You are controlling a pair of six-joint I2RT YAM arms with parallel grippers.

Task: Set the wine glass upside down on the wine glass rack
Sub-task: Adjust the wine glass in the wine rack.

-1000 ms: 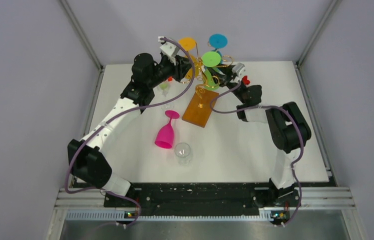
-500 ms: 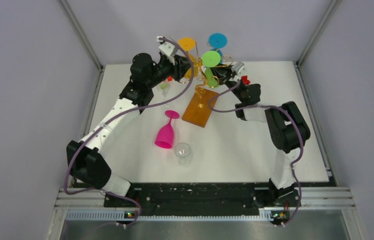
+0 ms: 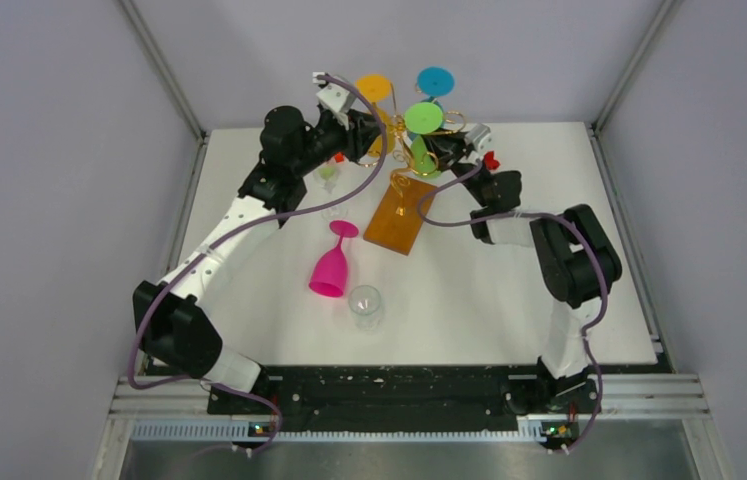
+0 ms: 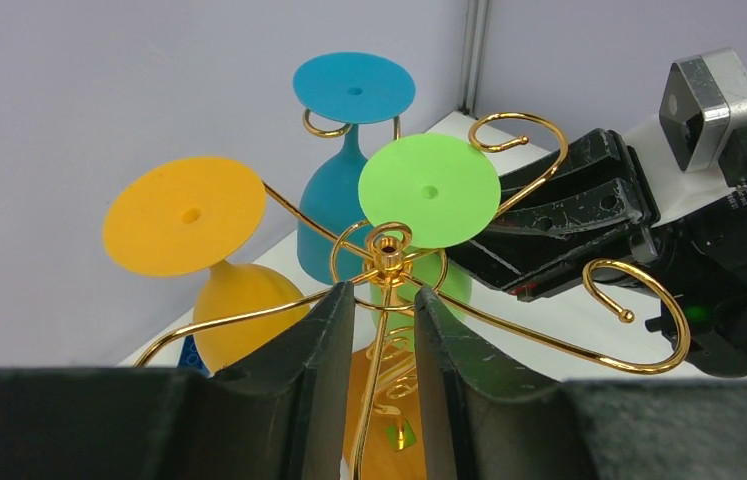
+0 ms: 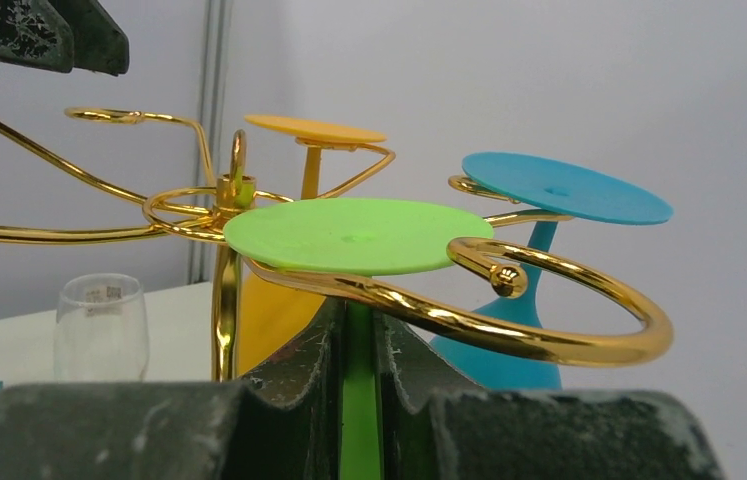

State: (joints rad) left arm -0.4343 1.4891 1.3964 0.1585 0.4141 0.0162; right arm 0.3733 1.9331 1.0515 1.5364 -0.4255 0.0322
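**Green wine glass hangs foot-up in the rack, right fingers on its stem**

The green wine glass (image 5: 359, 235) is upside down in the wine glass rack (image 3: 401, 215), which stands at the 12 o'clock end of the bench (image 3: 509, 300). Its long axis runs straight up and down, with the round foot on top, the stem dropping through a gold curl and the bowl below. In the right wrist view the foot lies flat across the wire of that curl. We read it as seated, though we cannot see whether its full weight rests there.

The right gripper (image 5: 359, 325) is the one at the glass. It reaches in from about 4 o'clock of the rack, and its fingers pinch the green stem just under the foot, pressed against it on both sides. The curl's wire sweeps across in front of those fingers. In our judgement the way out is to let go and then draw back level toward 4 o'clock, since rising could catch the foot or the wire.

The left gripper (image 4: 381, 295) comes in from about 10 o'clock, its fingers partly spread with one of the rack's gold wire arms running between them. We cannot tell whether they press on it.

An orange wine glass (image 4: 184, 215) and a blue wine glass (image 4: 354, 88) hang upside down on the far arms. A pink wine glass (image 3: 329, 270) and a clear glass (image 3: 366, 305) sit on the bench toward 6 o'clock, well apart from both grippers.
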